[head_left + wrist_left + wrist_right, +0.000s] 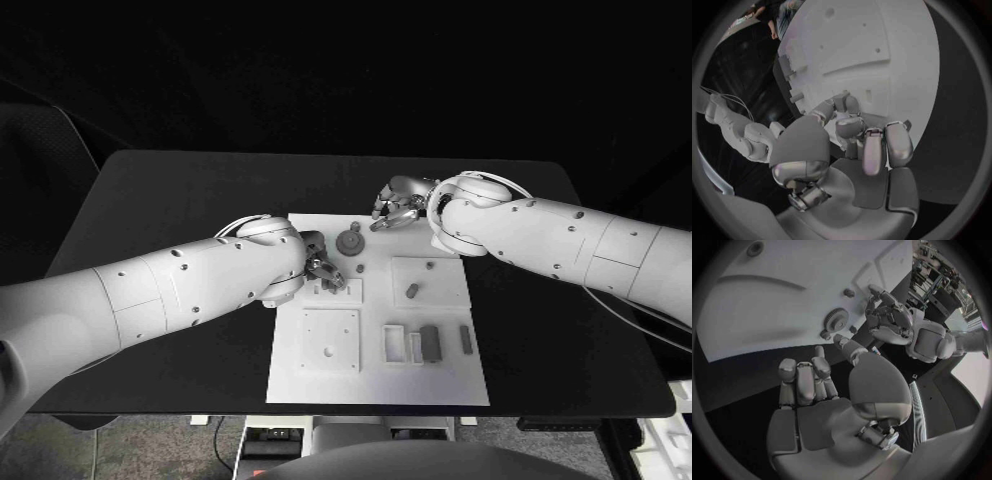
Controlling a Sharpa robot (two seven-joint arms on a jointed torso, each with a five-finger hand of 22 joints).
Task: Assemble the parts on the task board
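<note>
Head view: grey gear [351, 243] flat on the task board [378, 385], between both hands, left hand [323, 270] nearer with fingers curled and contents unclear, right hand [398, 203] empty, fingers loosely spread.

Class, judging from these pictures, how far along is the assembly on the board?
Early stage. A gear sits on the task board. The left hand is down on the board, holding nothing that can be made out; the right hand hovers at its far edge. Loose pieces remain.
</note>
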